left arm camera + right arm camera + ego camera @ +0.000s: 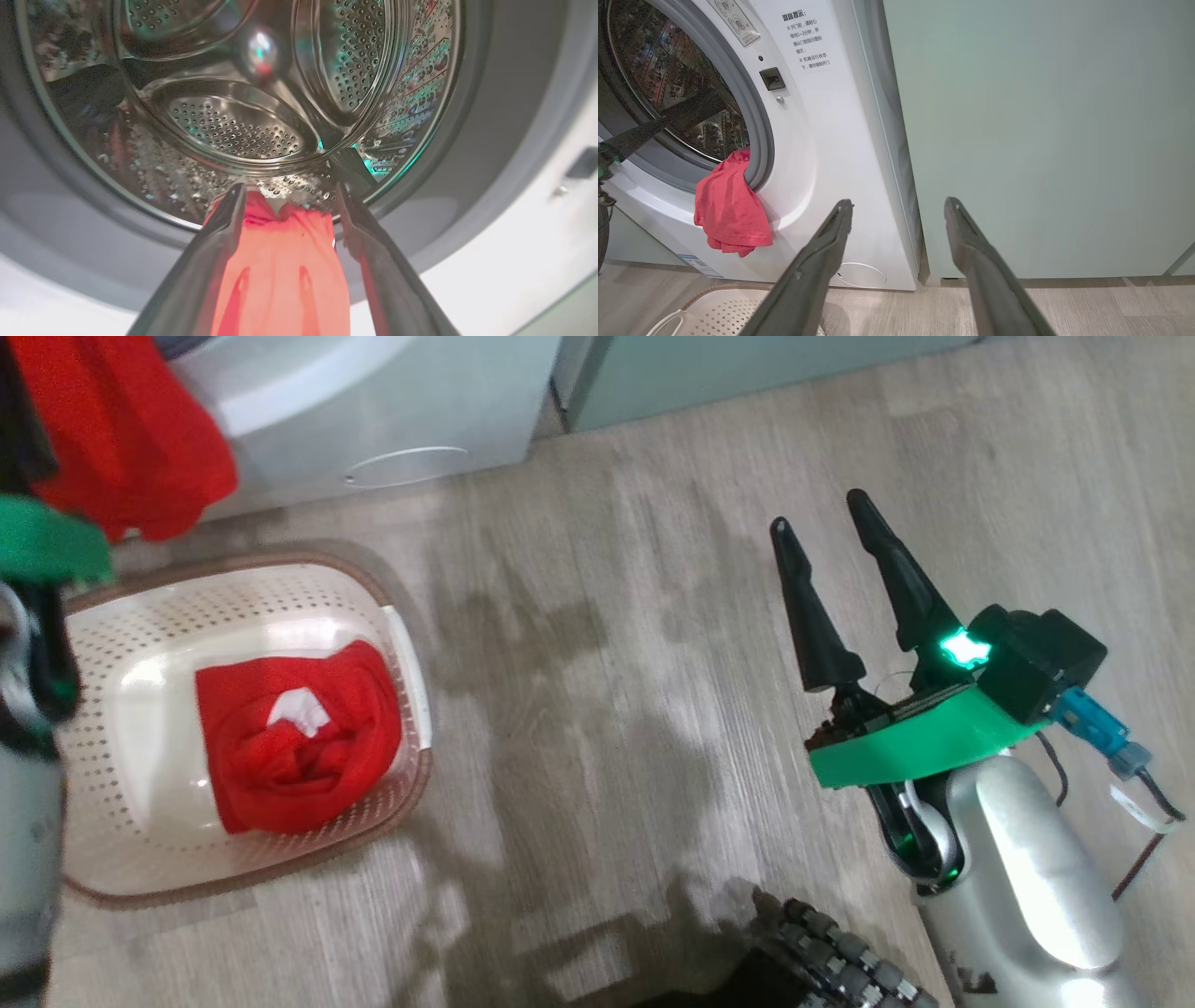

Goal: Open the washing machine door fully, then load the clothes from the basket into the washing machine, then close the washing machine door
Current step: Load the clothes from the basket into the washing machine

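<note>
Wood floor (607, 709) lay bare between basket (149, 616) and right gripper (817, 511), fingers spread, empty. Washing machine (822, 163) stood open; red garment (731, 205) hung over gasket (762, 140) edge, half outside drum (233, 126). Left gripper (289, 189) spread at drum mouth, garment between fingers, not pinched. Second garment (299, 737) lay in basket, near machine front

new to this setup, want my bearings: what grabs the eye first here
A bright red garment hangs half out of the washing machine, draped over its grey gasket. A second red garment lies bunched in the cream basket on the floor. The steel drum gleams inside.
</note>
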